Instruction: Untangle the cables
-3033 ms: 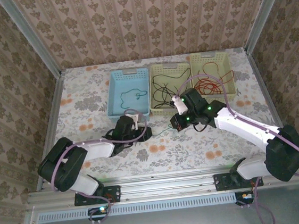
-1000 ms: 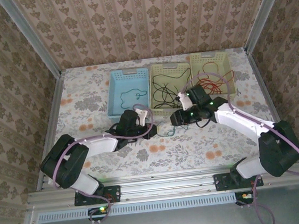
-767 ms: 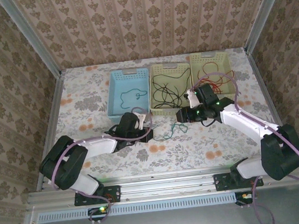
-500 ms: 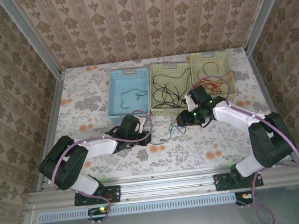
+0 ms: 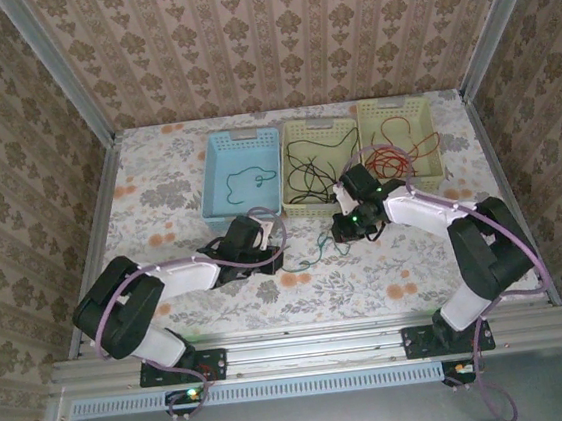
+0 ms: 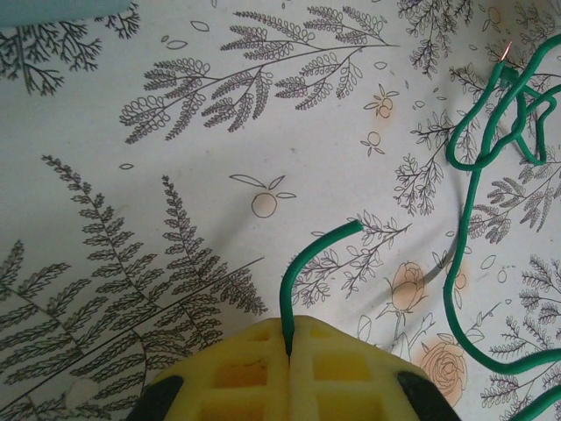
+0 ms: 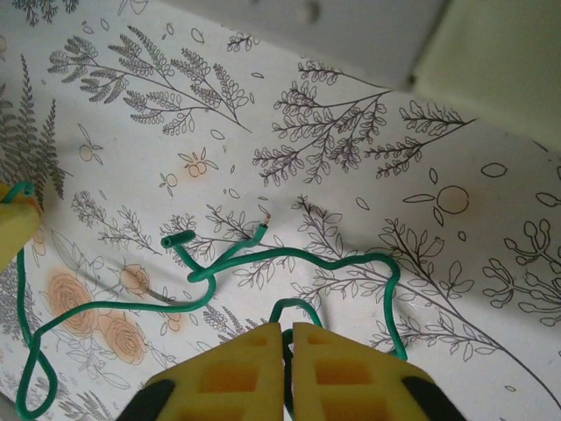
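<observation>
At the centre of the top view, we pinch the green cable from both sides: left gripper squeezing one tip, right gripper clamping a bend. It lies slack on the table, running left-to-right, its kinks nearer our right gripper.

No text, label, brand or number can be read anywhere.
</observation>
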